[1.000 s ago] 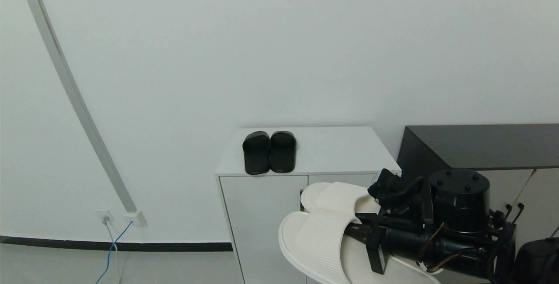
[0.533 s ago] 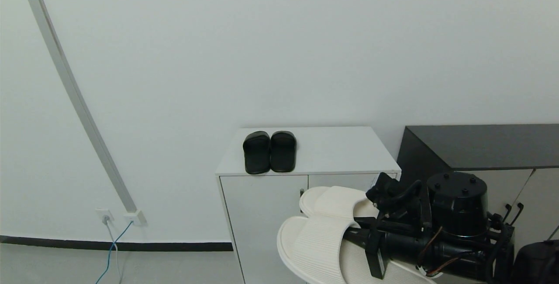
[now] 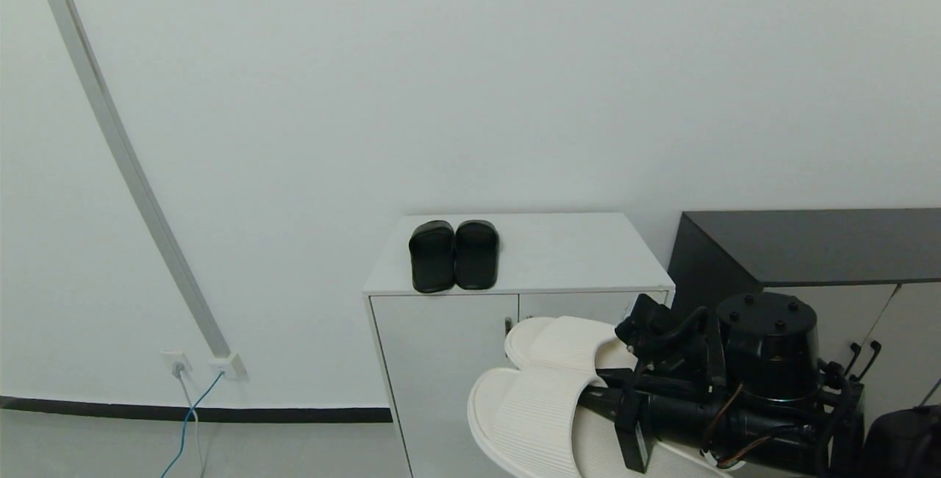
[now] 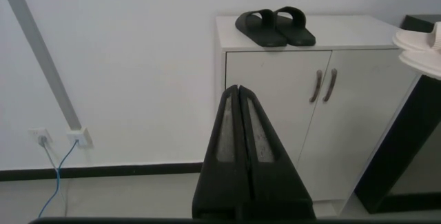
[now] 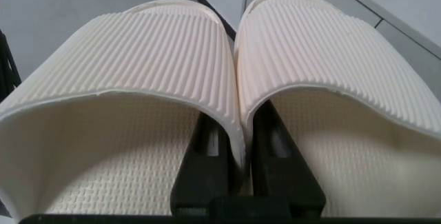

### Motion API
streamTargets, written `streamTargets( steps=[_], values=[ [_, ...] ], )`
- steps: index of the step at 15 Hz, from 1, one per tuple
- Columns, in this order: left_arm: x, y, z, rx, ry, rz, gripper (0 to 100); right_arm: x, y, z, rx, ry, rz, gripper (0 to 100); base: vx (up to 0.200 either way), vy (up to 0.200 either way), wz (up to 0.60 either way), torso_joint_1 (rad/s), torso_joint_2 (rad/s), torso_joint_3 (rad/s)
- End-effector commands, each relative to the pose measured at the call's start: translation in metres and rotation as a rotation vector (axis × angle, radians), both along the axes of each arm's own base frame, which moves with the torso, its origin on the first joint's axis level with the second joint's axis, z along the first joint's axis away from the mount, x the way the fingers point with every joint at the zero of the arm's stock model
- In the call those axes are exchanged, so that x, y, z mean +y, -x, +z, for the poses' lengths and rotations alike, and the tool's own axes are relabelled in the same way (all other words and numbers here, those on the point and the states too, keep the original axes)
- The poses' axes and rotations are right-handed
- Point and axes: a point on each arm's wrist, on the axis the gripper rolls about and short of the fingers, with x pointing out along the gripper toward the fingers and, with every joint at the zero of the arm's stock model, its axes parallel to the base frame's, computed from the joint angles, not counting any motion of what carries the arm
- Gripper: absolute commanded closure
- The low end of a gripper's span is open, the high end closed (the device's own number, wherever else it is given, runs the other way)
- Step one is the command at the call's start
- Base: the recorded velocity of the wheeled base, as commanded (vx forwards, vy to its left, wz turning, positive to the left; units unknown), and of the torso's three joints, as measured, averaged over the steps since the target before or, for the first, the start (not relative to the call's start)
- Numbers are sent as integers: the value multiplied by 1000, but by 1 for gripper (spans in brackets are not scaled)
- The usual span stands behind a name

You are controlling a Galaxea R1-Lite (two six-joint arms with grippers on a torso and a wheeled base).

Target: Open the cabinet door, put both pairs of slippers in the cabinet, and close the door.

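While cabinet doors sit closed w/ black slippers on top, right gripper clamps white slippers & left gripper has fingers together.

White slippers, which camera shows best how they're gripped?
The right wrist view: up close, the right gripper pinches the white slippers by their touching inner sides. The head view shows the pair from the side, before the cabinet; the left wrist view catches their edges.

Matte black right arm, with a drum-shaped joint studded with screws and thin orange wires; left hand has tapered black fingers.
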Motion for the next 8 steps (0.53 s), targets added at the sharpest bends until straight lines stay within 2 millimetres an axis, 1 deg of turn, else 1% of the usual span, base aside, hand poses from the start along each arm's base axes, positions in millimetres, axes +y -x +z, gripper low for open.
streamTargets(
  steps=[1, 3, 4, 8],
  values=[
    [0, 0, 0, 0, 0, 0, 100, -1, 1, -2, 6, 6, 0, 100, 0, 0, 0, -115, 246, 134],
    [0, 0, 0, 2, 2, 0, 100, -1, 1, -2, 6, 6, 0, 100, 0, 0, 0, -146, 347, 183],
    [0, 0, 0, 2, 2, 0, 0, 0, 0, -2, 4, 5, 0, 100, 0, 0, 0, -154, 349, 188],
    [0, 0, 0, 2, 2, 1, 0, -1, 1, -2, 4, 9, 1, 100, 0, 0, 0, -161, 358, 210]
  ],
)
